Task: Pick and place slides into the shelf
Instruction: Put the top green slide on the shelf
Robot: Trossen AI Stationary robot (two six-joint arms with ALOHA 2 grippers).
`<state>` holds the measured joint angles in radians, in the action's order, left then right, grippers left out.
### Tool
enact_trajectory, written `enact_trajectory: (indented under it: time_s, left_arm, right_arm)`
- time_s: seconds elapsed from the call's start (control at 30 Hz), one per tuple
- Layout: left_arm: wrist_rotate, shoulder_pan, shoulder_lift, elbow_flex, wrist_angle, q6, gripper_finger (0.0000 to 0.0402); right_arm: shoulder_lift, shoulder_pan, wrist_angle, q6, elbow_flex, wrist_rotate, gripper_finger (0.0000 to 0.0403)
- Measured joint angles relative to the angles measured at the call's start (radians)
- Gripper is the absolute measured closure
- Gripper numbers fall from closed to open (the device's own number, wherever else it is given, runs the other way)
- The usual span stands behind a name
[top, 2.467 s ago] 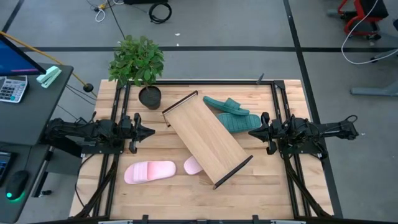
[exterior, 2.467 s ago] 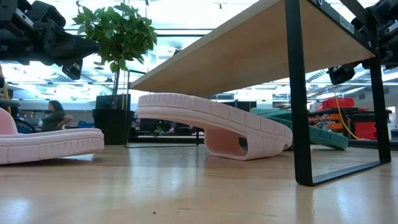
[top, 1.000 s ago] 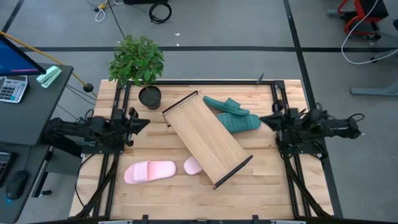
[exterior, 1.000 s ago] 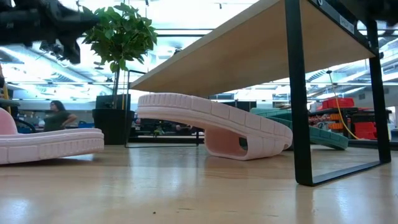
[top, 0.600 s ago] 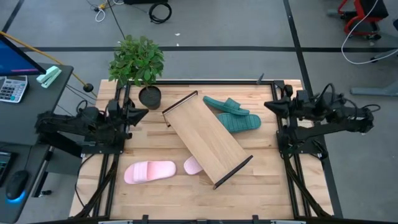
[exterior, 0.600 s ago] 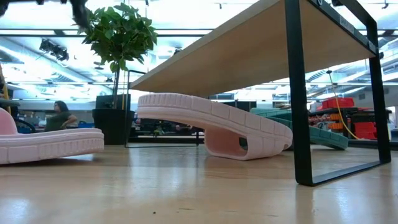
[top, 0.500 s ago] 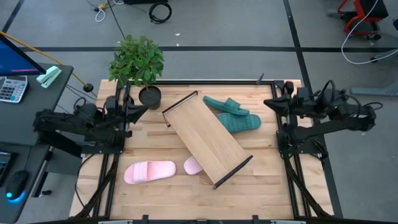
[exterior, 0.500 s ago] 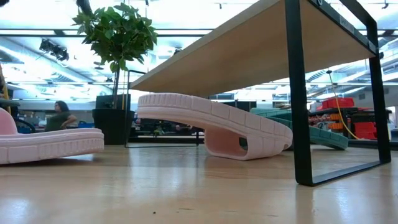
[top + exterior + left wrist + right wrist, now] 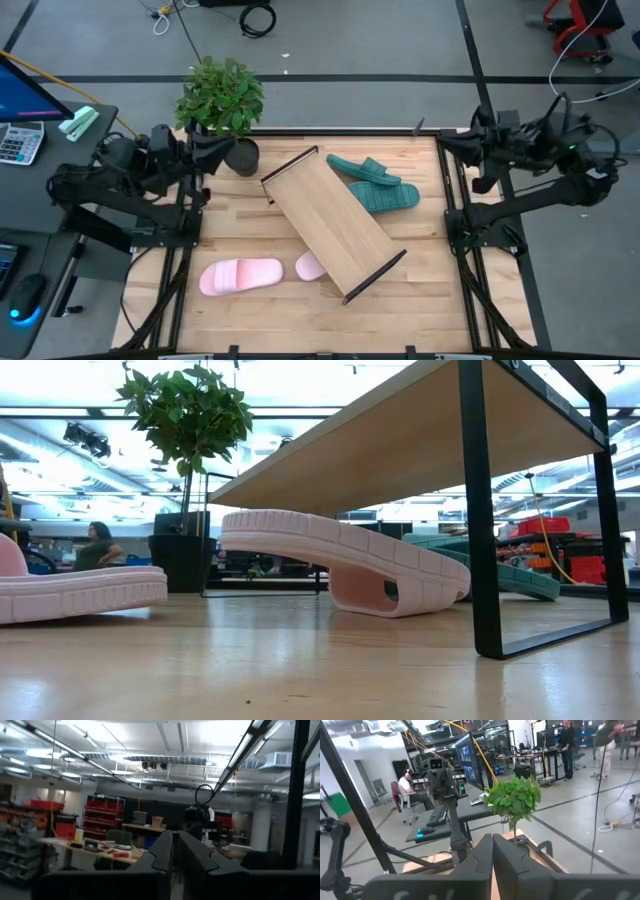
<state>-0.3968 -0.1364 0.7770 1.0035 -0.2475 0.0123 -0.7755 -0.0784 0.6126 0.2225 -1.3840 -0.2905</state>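
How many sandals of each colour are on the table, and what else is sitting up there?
Teal-green sandals: 2
Pink sandals: 2, one partly under the shelf
Wooden shelf: 1
Potted plant: 1
Total: 6

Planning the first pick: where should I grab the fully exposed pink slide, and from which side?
Grip the pink slide across its narrow width at the strap, coming straight down from above. It lies flat, sole down, long axis across the table, clear of the shelf. The left gripper, raised by the plant, is on its side.
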Motion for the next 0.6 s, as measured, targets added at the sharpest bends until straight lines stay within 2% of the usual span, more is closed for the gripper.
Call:
enact_trajectory:
  time_s: [0.1, 0.27, 0.6]
  left_arm:
    - [-0.003, 0.0, 0.046, 0.072, 0.074, 0.05, 0.034]
    - [-0.05, 0.0, 0.11, 0.164, 0.199, 0.024, 0.0305]
    - [-0.052, -0.002, 0.174, 0.229, 0.22, 0.035, 0.0256]
  right_arm:
    - [-0.022, 0.0, 0.065, -0.017, -0.059, 0.0, 0.0385]
    - [-0.041, 0.0, 0.159, -0.017, -0.122, 0.0, 0.0385]
    - [-0.044, 0.0, 0.172, -0.017, -0.138, 0.009, 0.0385]
